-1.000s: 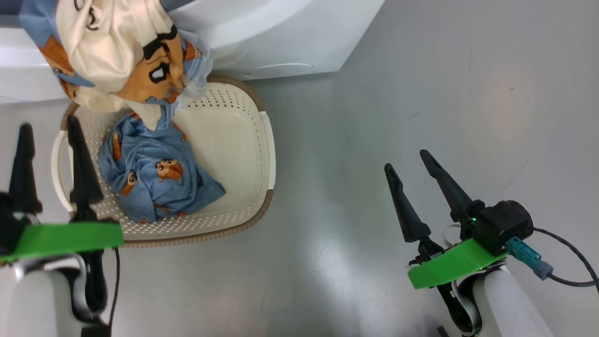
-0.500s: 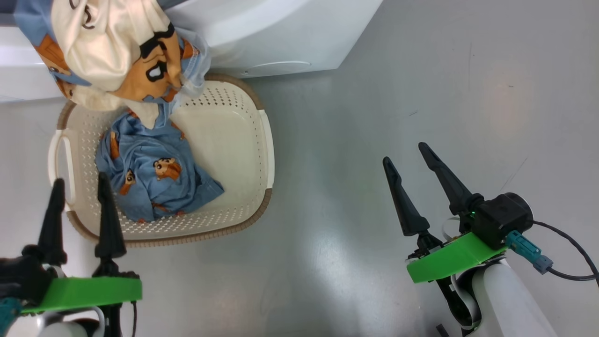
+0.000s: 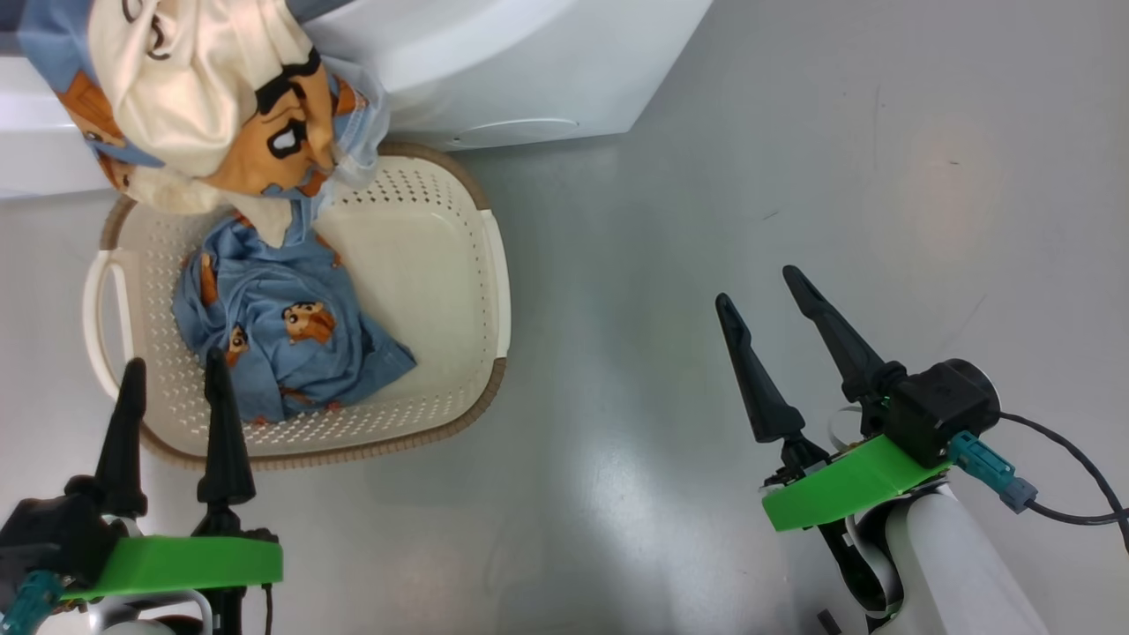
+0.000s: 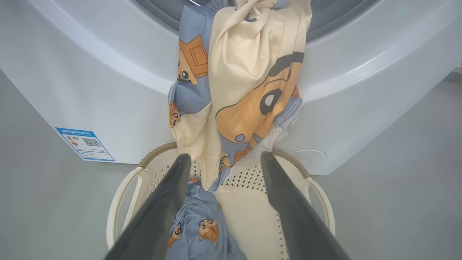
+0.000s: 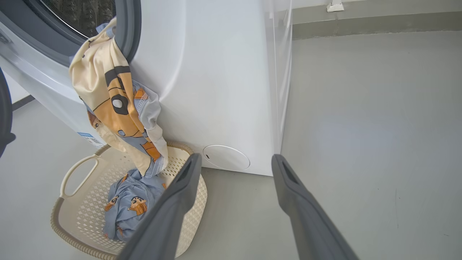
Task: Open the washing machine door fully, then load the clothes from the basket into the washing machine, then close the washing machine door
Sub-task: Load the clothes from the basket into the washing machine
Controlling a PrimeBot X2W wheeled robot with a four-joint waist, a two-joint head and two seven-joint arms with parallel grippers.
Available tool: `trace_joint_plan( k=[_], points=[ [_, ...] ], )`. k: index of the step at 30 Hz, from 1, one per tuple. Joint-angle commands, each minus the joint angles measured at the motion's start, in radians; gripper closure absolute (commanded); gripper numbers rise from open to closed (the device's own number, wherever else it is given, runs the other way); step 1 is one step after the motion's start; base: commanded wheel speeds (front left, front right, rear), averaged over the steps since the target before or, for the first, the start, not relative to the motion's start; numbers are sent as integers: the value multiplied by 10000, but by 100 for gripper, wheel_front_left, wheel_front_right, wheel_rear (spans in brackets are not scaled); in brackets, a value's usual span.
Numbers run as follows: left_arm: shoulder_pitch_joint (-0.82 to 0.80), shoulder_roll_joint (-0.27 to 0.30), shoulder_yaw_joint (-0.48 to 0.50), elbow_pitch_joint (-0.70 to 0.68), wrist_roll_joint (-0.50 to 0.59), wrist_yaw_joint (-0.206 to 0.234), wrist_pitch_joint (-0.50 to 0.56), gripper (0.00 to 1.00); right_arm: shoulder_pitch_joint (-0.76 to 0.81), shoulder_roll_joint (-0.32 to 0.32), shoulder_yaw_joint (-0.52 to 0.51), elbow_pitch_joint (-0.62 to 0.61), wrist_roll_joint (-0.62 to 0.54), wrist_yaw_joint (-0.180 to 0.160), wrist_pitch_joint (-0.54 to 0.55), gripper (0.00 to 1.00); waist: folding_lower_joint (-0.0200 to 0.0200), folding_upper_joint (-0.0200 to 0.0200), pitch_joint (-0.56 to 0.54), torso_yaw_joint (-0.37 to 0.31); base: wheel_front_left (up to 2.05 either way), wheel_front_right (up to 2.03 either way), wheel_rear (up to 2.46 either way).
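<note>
In the head view, the left end effector (image 3: 175,357) sits at the lower left with its two fingers spread apart and nothing between them, its tips showing over the near left corner of the basket (image 3: 497,265). The right end effector (image 3: 757,286) is well off to the right above bare floor (image 3: 670,159), also spread wide and empty. The basket stands on the floor right against the front of the washing machine (image 3: 494,53). A crumpled blue garment (image 3: 291,331) lies in its left half, and a cream garment (image 3: 203,79) printed with a big cartoon face droops from the machine over the basket's far edge. In the left wrist view, the cream garment hangs out of the drum opening (image 4: 335,14) and down the white front panel, its lower end dangling into the basket just above the blue garment. A blue label (image 4: 85,143) is stuck low on the panel, to the left. In the right wrist view, the same garment is draped over the grey door seal (image 5: 126,32), partly inside the drum and mostly outside. A round cover (image 5: 226,157) sits low on the panel beside the basket.
</note>
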Motion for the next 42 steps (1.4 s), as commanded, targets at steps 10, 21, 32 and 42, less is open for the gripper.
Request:
trace_joint_plan(
  k=[10, 21, 32, 42],
  points=[
    [-673, 132, 199, 337, 65, -64, -22, 0, 98, 105, 326, -165, -6, 17, -48, 0, 0, -1, 9, -128, 0, 0, 0],
    [-2423, 132, 353, 2247, 304, -525, -22, 0, 41, 140, 475, -144, 59, 17, -48, 0, 0, -1, 203, -429, 0, 0, 0],
    [-4075, 192, 756, 4030, 309, -861, -22, 0, 146, 155, 371, -427, 54, 17, -48, 0, 0, -1, 862, -733, 0, 0, 0],
    [-5269, 191, 1082, 5449, -116, -990, -22, 0, 265, 112, 139, -678, -134, 17, -48, 0, 0, -1, 1584, -701, 0, 0, 0]
  ],
)
